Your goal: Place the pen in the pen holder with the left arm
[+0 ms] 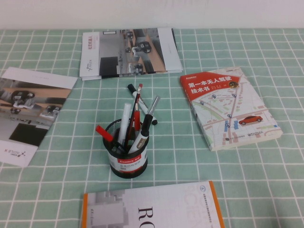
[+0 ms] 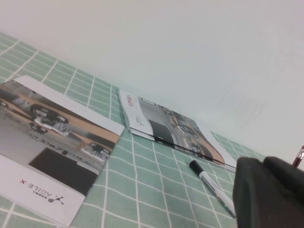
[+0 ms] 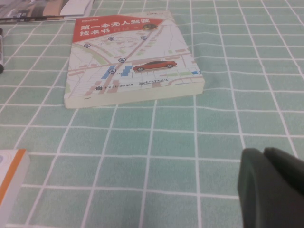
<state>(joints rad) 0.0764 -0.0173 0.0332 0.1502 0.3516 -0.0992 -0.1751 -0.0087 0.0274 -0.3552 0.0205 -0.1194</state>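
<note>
Pen (image 2: 212,184) lies flat on desk (image 1: 190,156) just behind pen holder (image 1: 125,152), not yet picked up, prob. waiting for the grab. White barrel, black cap, short & thick. Left gripper (image 2: 266,192) hangs near it, jaws clenched, empty. Right gripper (image 3: 273,187) parked by book (image 3: 128,59), jaws pressed together, empty.

A red-and-white book (image 3: 130,61) with a street map and a red car on its cover lies flat on the green-checked cloth of the counter (image 3: 156,156). The right tool (image 3: 273,190) looms dark and blurred in the near corner, its fingers seemingly pressed together. An orange-edged book corner (image 3: 10,175) and brochures (image 3: 45,8) sit at the edges, well apart from it.
</note>
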